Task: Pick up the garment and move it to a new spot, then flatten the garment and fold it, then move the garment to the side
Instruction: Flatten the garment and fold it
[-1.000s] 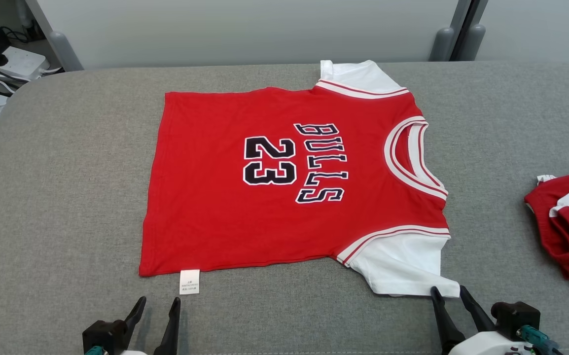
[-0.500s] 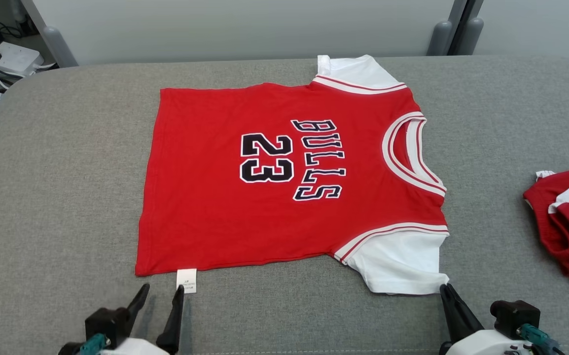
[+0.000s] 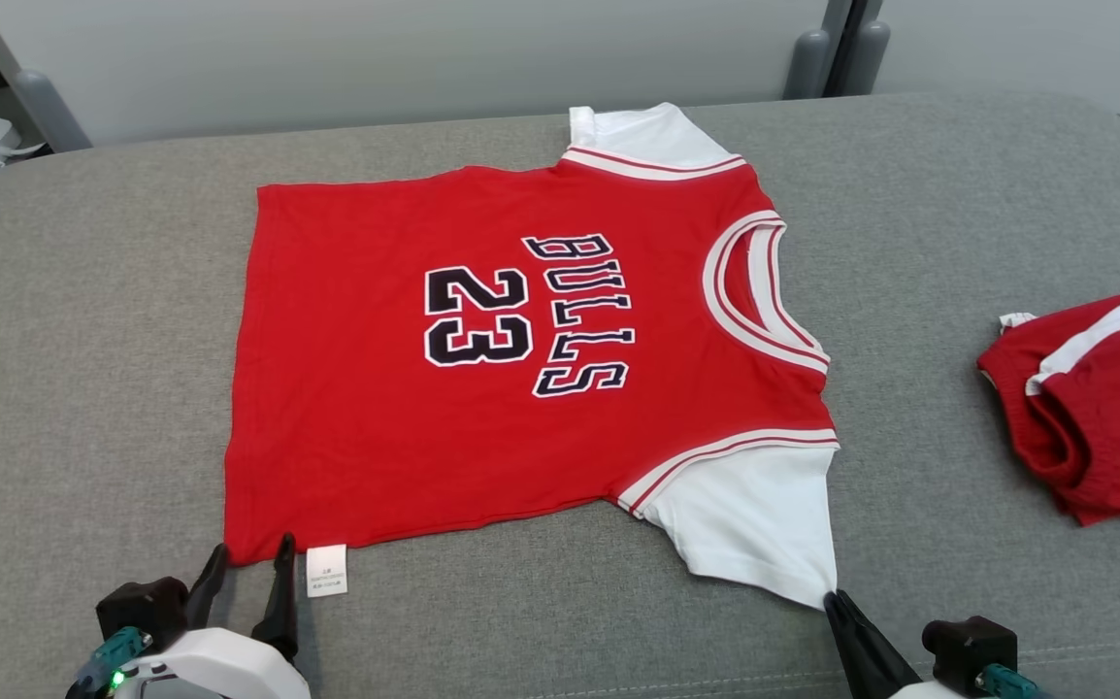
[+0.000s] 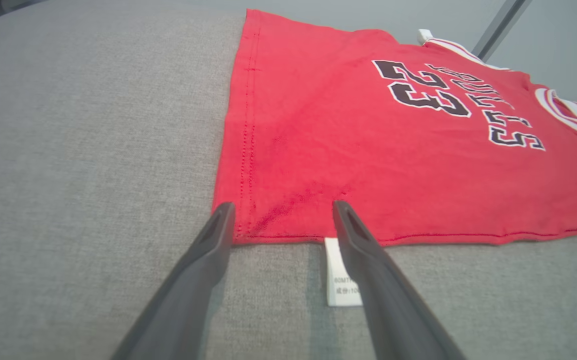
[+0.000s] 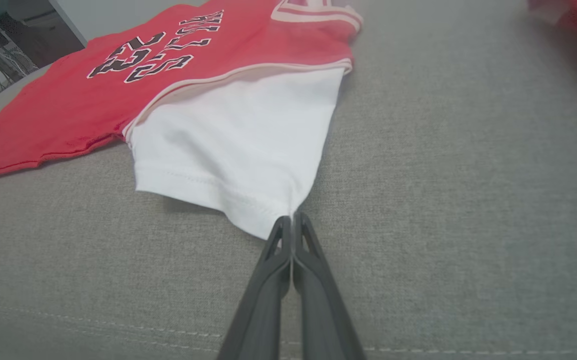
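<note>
Garment lies flat, 12 o'clock from your grippers. The right gripper is pinched tight on the white sleeve corner. The left gripper is spread wide, straddling the hem corner and holding nothing.

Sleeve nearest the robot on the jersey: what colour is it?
White. The sleeve meets the red jersey body; the right wrist view shows it best.

head: above, facing down, farther | wrists: low, close, facing across | shared: jersey print
</note>
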Tool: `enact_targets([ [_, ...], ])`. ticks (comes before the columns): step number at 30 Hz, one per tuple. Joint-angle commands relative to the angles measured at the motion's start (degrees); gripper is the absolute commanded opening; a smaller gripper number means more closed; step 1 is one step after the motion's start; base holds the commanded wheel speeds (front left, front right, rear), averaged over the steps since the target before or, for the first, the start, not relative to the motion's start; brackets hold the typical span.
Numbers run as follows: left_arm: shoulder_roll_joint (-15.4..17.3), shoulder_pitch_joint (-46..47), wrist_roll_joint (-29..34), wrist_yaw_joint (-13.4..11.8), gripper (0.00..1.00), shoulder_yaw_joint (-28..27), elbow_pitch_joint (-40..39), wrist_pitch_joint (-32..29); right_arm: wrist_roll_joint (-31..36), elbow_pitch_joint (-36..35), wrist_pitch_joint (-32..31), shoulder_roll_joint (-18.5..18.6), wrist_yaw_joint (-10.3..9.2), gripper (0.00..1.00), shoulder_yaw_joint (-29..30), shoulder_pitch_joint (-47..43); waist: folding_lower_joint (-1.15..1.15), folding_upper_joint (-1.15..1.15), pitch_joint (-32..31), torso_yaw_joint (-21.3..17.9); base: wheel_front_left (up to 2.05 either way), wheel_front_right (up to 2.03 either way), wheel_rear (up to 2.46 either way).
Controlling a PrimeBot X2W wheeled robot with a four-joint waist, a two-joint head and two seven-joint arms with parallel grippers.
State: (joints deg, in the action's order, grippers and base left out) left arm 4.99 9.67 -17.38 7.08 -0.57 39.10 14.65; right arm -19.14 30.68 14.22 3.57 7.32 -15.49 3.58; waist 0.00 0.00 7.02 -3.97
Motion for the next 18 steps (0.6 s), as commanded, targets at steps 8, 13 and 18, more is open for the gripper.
enact_targets([
  [8,0.92,4.30,-2.91,0.41,1.00,-6.84,5.10,0.35,-0.60,-2.77,0.78,1.02,0.17,0.00,-2.48,1.09,0.00,0.00,0.71,-1.63,0.00,0.00,0.00],
  [13,1.16,5.63,-5.16,0.41,0.15,-5.65,7.03,0.35,-0.50,-3.17,0.78,0.99,0.17,0.00,-2.71,1.60,0.00,0.00,1.07,-1.66,0.00,0.00,0.00],
  [18,1.63,6.45,-8.90,0.41,0.00,-3.52,8.30,0.35,-0.40,-3.43,0.78,0.92,0.17,0.00,-2.54,1.96,0.00,0.00,1.35,-1.88,0.00,0.00,0.00],
])
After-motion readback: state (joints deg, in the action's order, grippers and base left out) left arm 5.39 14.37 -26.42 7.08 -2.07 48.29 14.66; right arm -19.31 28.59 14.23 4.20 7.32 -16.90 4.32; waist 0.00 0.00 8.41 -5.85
